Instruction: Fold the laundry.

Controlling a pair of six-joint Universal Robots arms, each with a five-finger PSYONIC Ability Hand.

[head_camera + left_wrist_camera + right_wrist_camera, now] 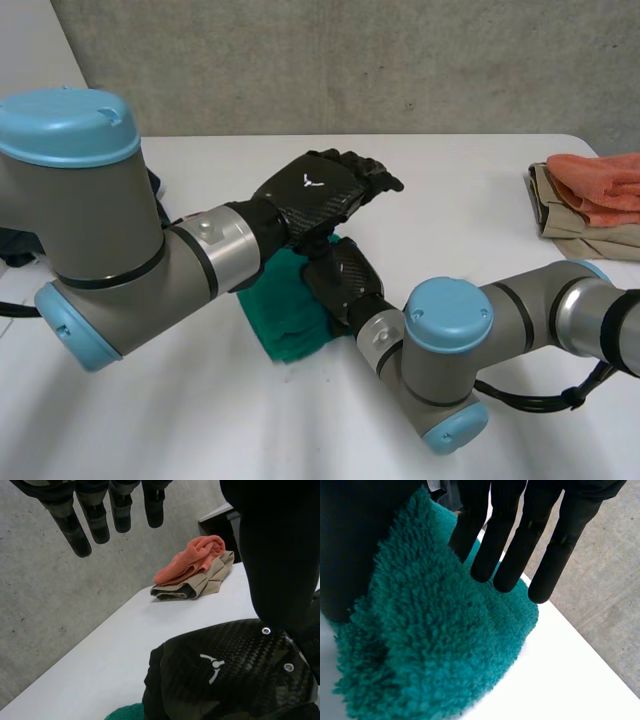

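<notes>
A fluffy green towel [290, 325] lies bunched on the white table [450, 200] in the middle. My right hand [345, 280] rests on the towel's right side. In the right wrist view a raised fold of the towel [435, 645] sits pinched between the thumb and the nearly straight fingers [510, 545]. My left hand [315, 195] hovers just above the right hand with straight fingers [95, 515] that hold nothing. The left wrist view has the back of the right hand [225, 675] beneath it and a bit of the green towel [125, 712].
An orange towel [600, 185] lies on a folded beige cloth [565, 230] at the table's right edge, also seen as the orange towel [192, 562] on beige cloth [200, 582]. A grey wall runs behind the table.
</notes>
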